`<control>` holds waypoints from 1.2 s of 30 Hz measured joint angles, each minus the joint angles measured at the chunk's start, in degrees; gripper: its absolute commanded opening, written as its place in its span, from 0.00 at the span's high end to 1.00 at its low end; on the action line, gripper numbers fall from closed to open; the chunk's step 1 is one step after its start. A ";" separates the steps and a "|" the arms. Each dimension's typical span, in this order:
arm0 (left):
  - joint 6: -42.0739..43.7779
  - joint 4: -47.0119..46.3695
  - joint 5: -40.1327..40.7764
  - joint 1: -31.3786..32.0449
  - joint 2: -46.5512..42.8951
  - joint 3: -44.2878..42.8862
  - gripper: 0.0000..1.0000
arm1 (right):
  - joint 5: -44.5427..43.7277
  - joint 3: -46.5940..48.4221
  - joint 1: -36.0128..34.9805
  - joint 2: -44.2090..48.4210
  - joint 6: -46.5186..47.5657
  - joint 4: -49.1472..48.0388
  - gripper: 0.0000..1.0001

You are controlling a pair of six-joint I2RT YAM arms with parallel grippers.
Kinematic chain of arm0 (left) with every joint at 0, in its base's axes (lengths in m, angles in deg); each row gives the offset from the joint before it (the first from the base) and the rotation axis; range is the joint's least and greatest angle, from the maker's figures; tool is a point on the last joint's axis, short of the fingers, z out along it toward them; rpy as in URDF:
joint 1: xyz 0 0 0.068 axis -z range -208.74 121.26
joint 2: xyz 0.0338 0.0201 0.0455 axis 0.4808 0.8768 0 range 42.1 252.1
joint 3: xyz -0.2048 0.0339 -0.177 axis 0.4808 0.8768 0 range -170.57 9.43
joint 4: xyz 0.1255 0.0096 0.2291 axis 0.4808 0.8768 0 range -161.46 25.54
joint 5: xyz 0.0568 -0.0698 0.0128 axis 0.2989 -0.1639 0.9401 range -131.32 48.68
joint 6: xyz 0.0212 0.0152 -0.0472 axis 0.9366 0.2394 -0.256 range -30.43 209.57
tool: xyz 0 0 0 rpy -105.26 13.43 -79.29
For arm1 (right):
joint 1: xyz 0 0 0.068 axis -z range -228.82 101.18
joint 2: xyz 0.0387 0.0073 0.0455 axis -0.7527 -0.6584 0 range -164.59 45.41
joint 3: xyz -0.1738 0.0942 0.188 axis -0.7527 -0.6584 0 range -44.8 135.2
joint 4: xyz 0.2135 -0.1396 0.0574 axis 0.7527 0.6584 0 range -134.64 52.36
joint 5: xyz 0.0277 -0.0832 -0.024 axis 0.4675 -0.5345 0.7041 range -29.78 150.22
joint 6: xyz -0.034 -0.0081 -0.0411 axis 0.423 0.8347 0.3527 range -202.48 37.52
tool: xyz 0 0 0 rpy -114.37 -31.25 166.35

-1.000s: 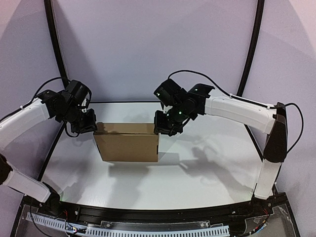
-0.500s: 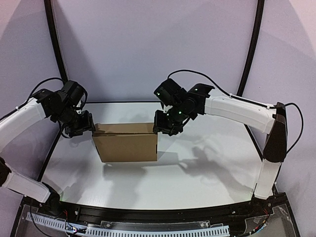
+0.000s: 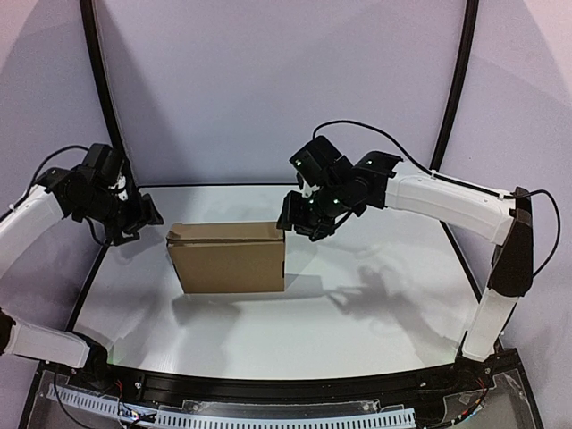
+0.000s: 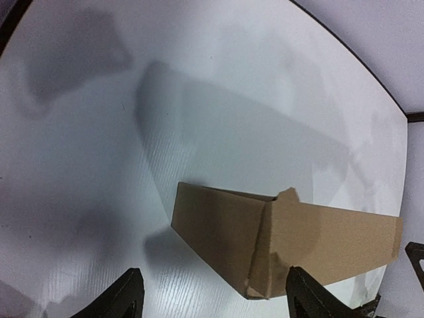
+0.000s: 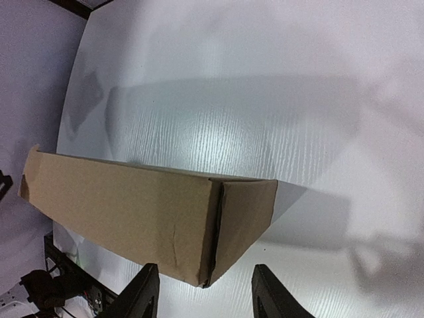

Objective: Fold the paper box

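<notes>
The paper box (image 3: 231, 259) is a closed brown cardboard oblong resting on the white table (image 3: 375, 313), its long side facing the near edge. My left gripper (image 3: 143, 217) hangs open a short way off the box's left end, touching nothing. In the left wrist view that end of the box (image 4: 278, 242), with a ragged flap edge, lies ahead of the open left gripper (image 4: 213, 291). My right gripper (image 3: 299, 225) hovers open just above the box's right end. The right wrist view shows the box's corner (image 5: 132, 212) between the spread fingers of the right gripper (image 5: 207, 285), clear of both.
Black curved frame posts (image 3: 96, 80) rise at the back left and back right (image 3: 456, 80). Cables trail from both arms. The table's dark rim (image 3: 268, 384) runs along the near edge, above the arm bases.
My left gripper has opened and drawn back leftward from the box's left end. The right gripper has opened wider and lifted slightly. The box stays put.
</notes>
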 measured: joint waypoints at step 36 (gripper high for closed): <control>-4.06 -18.76 -24.94 -9.16 -2.95 14.90 0.48 | 2.86 -1.11 0.91 -2.82 -2.45 -3.37 0.51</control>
